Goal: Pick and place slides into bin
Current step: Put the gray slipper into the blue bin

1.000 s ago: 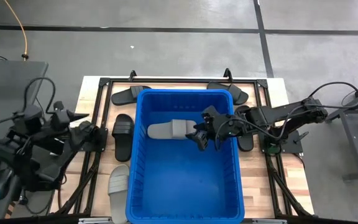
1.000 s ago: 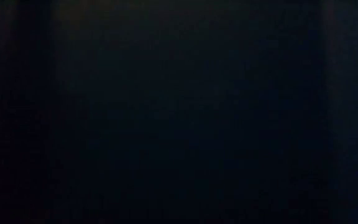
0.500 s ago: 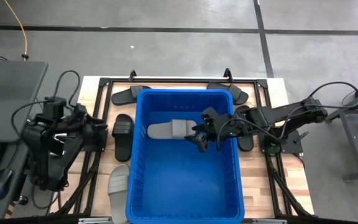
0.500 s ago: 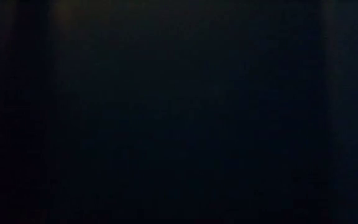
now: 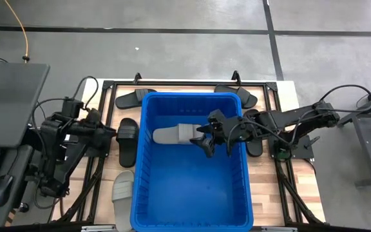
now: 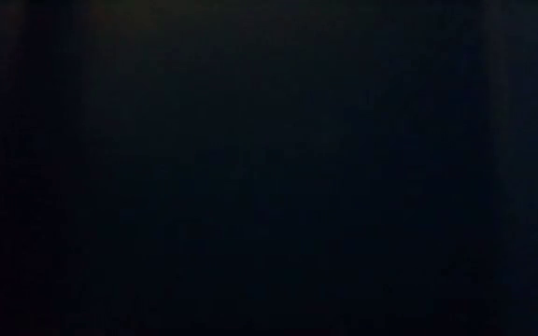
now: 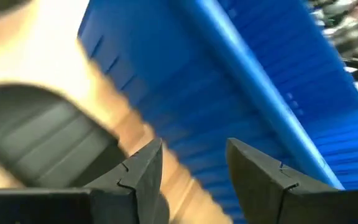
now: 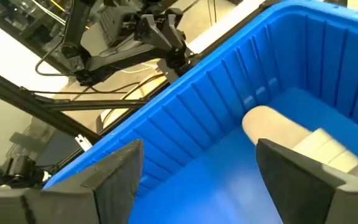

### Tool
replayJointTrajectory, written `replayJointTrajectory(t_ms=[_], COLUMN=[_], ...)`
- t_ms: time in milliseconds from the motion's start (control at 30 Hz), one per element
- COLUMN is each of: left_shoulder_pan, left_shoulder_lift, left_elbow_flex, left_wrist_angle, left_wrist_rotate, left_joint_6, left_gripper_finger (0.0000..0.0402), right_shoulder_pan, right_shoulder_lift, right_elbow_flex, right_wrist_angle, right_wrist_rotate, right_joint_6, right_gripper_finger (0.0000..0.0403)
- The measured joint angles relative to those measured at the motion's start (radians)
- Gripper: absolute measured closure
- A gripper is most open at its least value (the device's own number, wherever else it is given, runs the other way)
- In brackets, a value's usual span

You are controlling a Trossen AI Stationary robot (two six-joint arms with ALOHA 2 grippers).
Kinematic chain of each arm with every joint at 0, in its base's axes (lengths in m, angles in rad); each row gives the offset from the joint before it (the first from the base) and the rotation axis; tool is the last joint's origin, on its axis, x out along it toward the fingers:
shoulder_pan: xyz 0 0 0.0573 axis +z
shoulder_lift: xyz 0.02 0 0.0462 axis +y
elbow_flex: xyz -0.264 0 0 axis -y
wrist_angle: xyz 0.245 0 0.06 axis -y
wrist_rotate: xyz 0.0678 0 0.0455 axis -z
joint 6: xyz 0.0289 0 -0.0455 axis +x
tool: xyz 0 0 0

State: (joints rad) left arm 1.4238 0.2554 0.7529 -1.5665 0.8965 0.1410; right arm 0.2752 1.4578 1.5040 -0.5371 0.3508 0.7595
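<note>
Grey slide (image 5: pixel 176 134) lies binned just beyond our empty, spread right claw (image 5: pixel 206 136); left claw (image 5: pixel 113 135), half-spread and seemingly empty, next takes the black slide (image 5: pixel 127 140) just ahead.

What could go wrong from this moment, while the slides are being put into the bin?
1. The left gripper sits by the black slide close beside the bin; reaching for it, the jaws might bump the blue wall.
2. The right gripper hangs open above the bin with the grey slide; if it dips, it could catch the slide or the rim.
3. The low view is dark, so heights are hard to judge.
</note>
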Motion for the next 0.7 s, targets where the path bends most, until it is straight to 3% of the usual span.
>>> replayJointTrajectory(t_ms=[133, 200, 467, 700], left_shoulder_pan=[-0.021, -0.024, -0.024, -0.023], left_shoulder_lift=[-0.010, -0.014, -0.012, 0.019], left_elbow_flex=[0.041, 0.121, 0.586, 0.725], left_wrist_angle=[-0.006, -0.006, 0.084, 0.081], left_wrist_rotate=[0.200, 0.231, 0.073, 0.038], left_joint_6=[0.035, 0.047, 0.027, -0.075], left_gripper_finger=[0.0234, 0.0234, 0.0234, 0.0234], right_shoulder_pan=[0.000, 0.000, 0.000, 0.000], right_shoulder_lift=[0.000, 0.000, 0.000, 0.000], right_elbow_flex=[0.000, 0.000, 0.000, 0.000], right_wrist_angle=[0.010, 0.009, 0.011, 0.011], right_wrist_rotate=[-0.037, -0.037, -0.018, -0.017], right_joint_6=[-0.041, -0.043, -0.038, -0.035], right_gripper_finger=[0.0105, 0.0105, 0.0105, 0.0105])
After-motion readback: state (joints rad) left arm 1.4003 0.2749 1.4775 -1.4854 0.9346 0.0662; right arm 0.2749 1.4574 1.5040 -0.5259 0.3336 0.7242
